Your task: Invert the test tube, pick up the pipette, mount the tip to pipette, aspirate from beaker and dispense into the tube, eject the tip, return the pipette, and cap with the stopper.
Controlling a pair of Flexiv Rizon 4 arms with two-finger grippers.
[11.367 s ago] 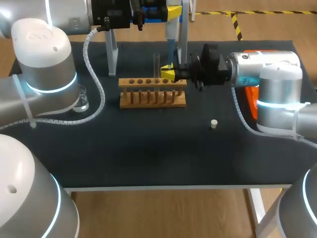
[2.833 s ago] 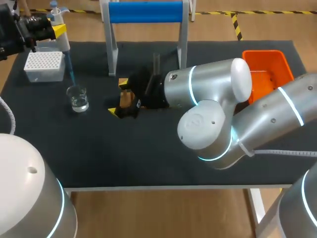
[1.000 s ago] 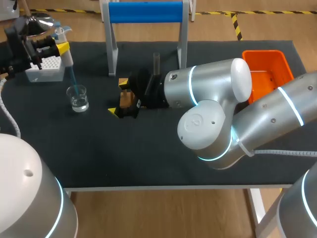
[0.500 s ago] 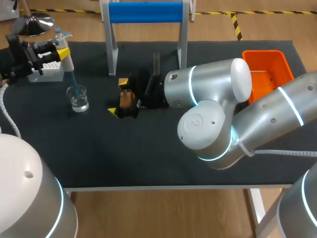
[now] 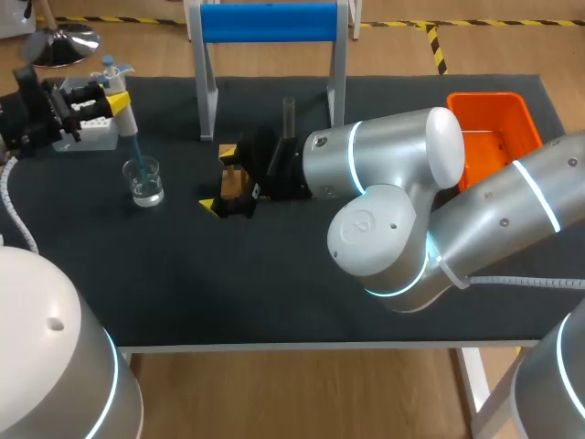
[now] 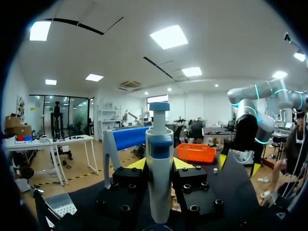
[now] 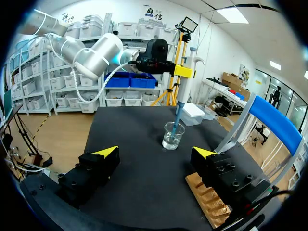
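Now the pipette [image 6: 159, 144] stands clamped in the left end effector [image 5: 115, 97].

Left fingers [image 5: 116, 86] clamped, raised; right fingers [image 7: 107, 152] spread, raised too

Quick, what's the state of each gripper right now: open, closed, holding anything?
Left gripper: closed on the pipette, whose tip is in the beaker.
Right gripper: open, holding nothing.
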